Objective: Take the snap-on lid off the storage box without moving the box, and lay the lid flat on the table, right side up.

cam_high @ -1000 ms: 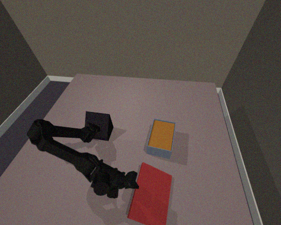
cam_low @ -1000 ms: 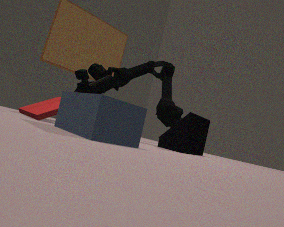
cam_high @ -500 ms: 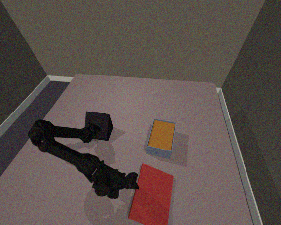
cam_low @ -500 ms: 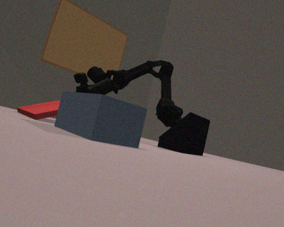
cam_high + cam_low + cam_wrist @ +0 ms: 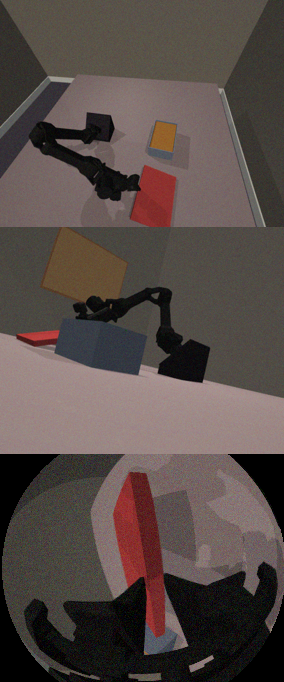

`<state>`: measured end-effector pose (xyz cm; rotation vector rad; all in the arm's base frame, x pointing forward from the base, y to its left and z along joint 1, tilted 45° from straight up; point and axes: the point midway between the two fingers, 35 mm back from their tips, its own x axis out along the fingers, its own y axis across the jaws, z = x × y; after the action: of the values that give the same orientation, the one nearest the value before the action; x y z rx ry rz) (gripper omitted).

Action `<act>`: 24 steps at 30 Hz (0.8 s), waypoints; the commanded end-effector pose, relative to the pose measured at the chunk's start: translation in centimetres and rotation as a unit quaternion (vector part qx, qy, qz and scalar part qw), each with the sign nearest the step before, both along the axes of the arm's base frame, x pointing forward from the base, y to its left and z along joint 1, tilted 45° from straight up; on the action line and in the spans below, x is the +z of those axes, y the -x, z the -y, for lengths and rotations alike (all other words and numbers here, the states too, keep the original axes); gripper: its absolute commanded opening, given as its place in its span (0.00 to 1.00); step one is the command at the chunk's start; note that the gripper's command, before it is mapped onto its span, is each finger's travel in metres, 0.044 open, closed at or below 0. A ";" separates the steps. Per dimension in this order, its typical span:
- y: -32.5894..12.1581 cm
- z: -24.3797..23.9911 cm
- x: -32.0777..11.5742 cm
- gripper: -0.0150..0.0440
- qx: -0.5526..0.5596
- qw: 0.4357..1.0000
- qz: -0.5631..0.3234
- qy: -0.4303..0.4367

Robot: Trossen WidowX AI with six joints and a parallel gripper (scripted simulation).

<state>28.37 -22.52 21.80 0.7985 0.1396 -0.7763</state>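
Note:
The blue storage box [image 5: 162, 139] stands open on the table, its orange inside showing. It also shows in the exterior view [image 5: 99, 346]. The red lid [image 5: 154, 196] is off the box and lies low and nearly flat on the table in front of it; it also shows behind the box in the exterior view [image 5: 40, 337]. My gripper [image 5: 136, 184] is at the lid's left edge, shut on that edge. In the wrist view the lid [image 5: 142, 551] runs edge-on away from between the fingers.
The arm's black base block [image 5: 99, 126] stands left of the box. Grey walls with a white skirting enclose the table. An orange panel [image 5: 83, 268] shows behind the arm in the exterior view.

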 end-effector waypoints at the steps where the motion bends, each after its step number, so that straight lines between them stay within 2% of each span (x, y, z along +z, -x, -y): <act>1: 0.0 0.1 0.4 0.52 -0.004 1.000 -0.004 0.001; 5: 0.0 0.1 0.4 0.70 -0.004 1.000 -0.004 0.001; 7: 0.0 0.1 0.4 0.72 -0.004 1.000 -0.004 0.001; 13: 1.1 -0.2 0.0 0.99 -0.004 1.000 -0.004 0.001; 24: 3.2 -0.6 -0.2 1.00 -0.004 1.000 -0.005 0.001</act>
<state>25.71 -22.21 22.15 0.7929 0.1292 -0.7900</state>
